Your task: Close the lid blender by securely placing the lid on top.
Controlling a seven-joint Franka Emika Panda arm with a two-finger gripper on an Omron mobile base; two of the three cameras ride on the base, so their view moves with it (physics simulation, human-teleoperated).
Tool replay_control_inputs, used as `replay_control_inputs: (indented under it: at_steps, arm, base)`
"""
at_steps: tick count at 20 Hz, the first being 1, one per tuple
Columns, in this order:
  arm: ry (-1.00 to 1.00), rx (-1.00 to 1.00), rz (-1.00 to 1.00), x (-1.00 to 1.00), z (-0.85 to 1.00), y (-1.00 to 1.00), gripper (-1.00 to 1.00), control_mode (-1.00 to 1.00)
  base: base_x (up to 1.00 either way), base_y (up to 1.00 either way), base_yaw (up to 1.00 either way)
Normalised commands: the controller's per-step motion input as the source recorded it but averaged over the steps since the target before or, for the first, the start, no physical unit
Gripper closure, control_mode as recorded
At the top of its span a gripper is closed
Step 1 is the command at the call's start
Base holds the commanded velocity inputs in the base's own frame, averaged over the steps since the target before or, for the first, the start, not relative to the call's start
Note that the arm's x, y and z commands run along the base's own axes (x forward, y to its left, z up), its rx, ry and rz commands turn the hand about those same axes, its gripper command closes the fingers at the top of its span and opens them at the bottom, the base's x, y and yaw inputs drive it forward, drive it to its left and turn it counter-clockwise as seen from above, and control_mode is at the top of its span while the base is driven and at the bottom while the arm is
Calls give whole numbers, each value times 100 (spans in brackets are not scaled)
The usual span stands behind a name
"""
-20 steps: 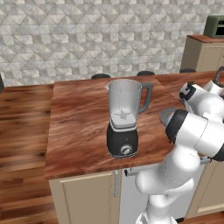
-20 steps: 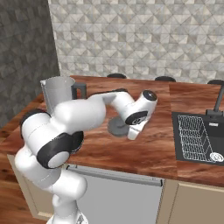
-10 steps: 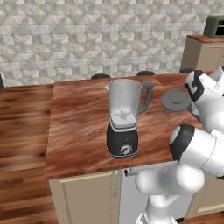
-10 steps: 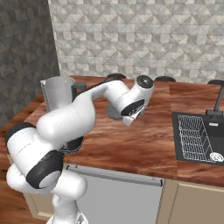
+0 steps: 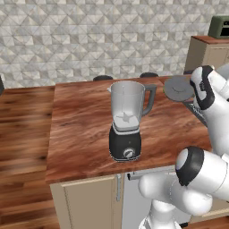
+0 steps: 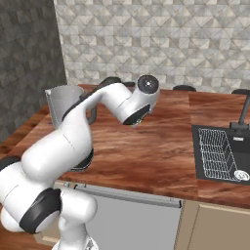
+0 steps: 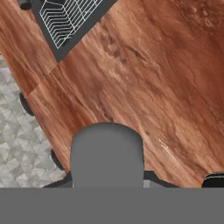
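Left base view: the lid point(image 5: 179, 88), a flat grey disc, hangs in the air above the counter point(image 5: 85, 134), lifted off the wood and near its back edge, to the right of the blender point(image 5: 127, 120). The white arm's wrist meets the disc at its right side; the fingers themselves are hidden there. The blender stands upright near the counter's front edge, its jar mouth uncovered, handle turned to the right.

Hand view: the gripper point(image 7: 107, 181) is clenched on the lid point(image 7: 106, 159), whose grey face covers the space between the fingertips, with the wood surface point(image 7: 153, 78) well below it and the sink rack point(image 7: 70, 17) toward the top left corner.

Right base view: the blender point(image 6: 68, 105) stands behind the arm, toward the counter's left end.
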Motion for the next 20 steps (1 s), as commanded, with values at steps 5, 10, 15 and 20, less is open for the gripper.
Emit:
replay_control_inputs:
  at_steps: [5,10,15,20]
  arm:
    - [-19,0,0,0,93,25,100,-100]
    - [-12,1,3,0,67,34,100,-100]
    - [-1,0,14,4,29,68,100,-100]
    - [3,0,19,17,10,87,100,-100]
  base:
    - [0,0,0]
    - [0,0,0]
    - [0,0,0]
    - [0,0,0]
